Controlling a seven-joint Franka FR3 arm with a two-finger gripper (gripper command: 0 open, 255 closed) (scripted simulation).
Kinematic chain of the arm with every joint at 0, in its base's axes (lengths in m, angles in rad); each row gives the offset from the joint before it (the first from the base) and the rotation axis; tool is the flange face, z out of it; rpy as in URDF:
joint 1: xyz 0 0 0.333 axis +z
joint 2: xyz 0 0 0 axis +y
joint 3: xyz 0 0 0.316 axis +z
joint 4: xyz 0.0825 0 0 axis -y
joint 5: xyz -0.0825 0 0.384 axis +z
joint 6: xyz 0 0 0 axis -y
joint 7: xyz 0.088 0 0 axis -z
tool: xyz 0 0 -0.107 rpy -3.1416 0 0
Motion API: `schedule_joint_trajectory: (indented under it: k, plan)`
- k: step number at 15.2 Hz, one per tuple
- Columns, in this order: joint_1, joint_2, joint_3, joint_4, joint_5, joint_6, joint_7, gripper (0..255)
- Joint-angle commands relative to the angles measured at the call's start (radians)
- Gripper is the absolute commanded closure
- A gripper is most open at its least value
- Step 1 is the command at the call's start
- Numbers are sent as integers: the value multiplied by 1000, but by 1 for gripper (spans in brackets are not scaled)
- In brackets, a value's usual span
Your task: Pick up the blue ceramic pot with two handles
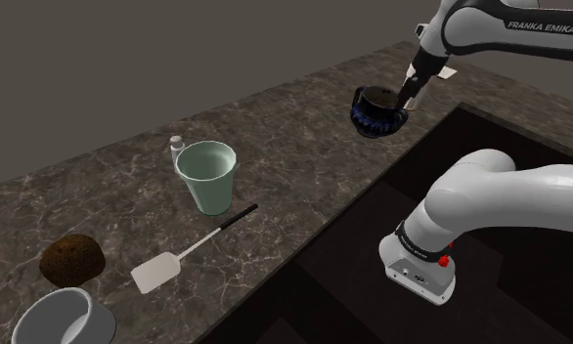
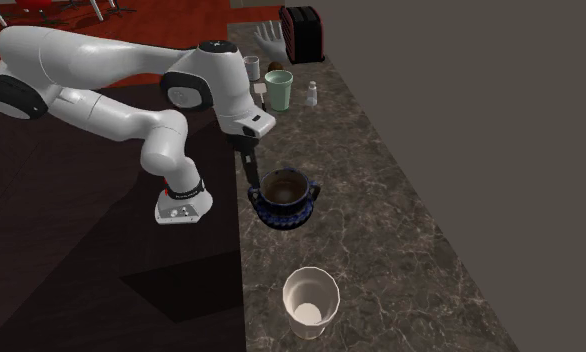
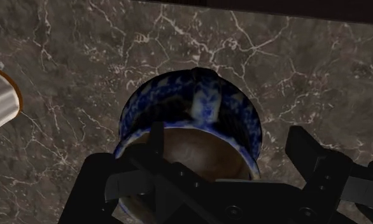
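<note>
One blue-patterned pot (image 2: 285, 198) shows a brown interior.

Open marble all round the blue pot (image 2: 283, 197): the table (image 2: 366, 200) lies bare beyond it and both ways along the edge. The nearest obstacle, a white cup (image 2: 311, 300), stands well apart down the edge. The green cup (image 2: 278, 88) and small shaker (image 2: 312, 95) stand well apart the other way. The gripper (image 2: 253, 185) hangs at the pot's rim on the table-edge side, fingers spread.
</note>
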Motion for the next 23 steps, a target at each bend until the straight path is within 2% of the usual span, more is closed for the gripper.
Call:
schedule_joint_trajectory:
  k: [1,10,11,20,23]
  plan:
    - [-19,3,-46,-19,-35,42,-32,0]
    - [-35,20,-88,-108,-77,147,-21,0]
    - [-34,21,-88,-107,-77,147,-21,255]
    - [-35,20,-88,-107,-77,147,-21,255]
    - [-28,11,-71,-74,-60,104,-25,255]
